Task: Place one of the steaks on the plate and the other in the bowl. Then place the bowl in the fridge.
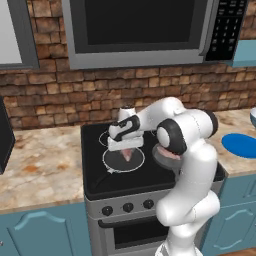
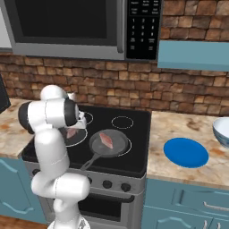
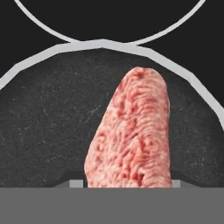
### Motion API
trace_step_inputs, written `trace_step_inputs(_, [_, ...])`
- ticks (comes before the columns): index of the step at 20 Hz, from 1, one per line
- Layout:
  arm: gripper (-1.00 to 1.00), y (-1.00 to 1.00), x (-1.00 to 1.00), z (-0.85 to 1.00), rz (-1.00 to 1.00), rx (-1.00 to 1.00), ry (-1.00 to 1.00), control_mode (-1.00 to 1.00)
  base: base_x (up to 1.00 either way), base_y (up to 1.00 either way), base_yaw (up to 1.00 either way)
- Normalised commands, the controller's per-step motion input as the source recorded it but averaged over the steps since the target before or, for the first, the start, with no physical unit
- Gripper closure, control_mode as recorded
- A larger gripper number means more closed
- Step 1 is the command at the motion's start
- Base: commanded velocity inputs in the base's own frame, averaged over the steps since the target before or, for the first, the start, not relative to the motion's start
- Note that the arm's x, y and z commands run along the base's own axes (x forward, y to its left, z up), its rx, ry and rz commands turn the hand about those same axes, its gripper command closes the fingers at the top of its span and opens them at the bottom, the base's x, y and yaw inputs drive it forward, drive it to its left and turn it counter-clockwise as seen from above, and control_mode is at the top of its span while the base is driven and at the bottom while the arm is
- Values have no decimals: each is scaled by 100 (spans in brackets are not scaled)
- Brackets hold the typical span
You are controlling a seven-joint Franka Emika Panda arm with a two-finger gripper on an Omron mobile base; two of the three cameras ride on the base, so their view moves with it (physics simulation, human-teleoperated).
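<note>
One steak (image 3: 131, 131), pinkish-red with pale streaks, lies in a pan on the front-left burner (image 1: 123, 159) of the stove. My gripper (image 1: 125, 145) points down over it, and its fingertips (image 3: 76, 183) stand open at the steak's two sides. The other steak (image 2: 106, 139) lies in a dark frying pan (image 2: 109, 144) on the front-right burner. The blue plate (image 2: 185, 152) sits on the counter right of the stove. The white bowl with blue pattern (image 2: 222, 130) stands beyond it at the right edge. The fridge is out of view.
The black stove (image 1: 100, 185) has knobs along its front. A microwave (image 1: 140, 30) hangs above against the brick wall. The right pan's handle (image 2: 89, 162) points toward the stove front. A dark object (image 1: 5, 135) stands at the left counter edge.
</note>
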Motion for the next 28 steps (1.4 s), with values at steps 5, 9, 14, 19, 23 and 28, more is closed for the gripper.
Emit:
trace_step_inputs(5, [100, -50, -3, 54, 1, 8, 1, -100, 0, 0, 0])
trace_step_inputs(9, [100, -42, -21, 35, 0, 1, -1, -100, 0, 0, 0])
trace_step_inputs(14, [100, -42, -66, 7, 0, 2, -3, -100, 0, 0, 0])
trace_step_inputs(19, [100, -48, -60, 25, -1, 5, 0, -100, 0, 0, 0])
trace_step_inputs(23, [100, -95, -17, 6, -6, 5, 0, -100, 0, 0, 0])
trace_step_inputs(28, [100, -100, -8, 6, -5, 3, 0, -100, 0, 0, 0])
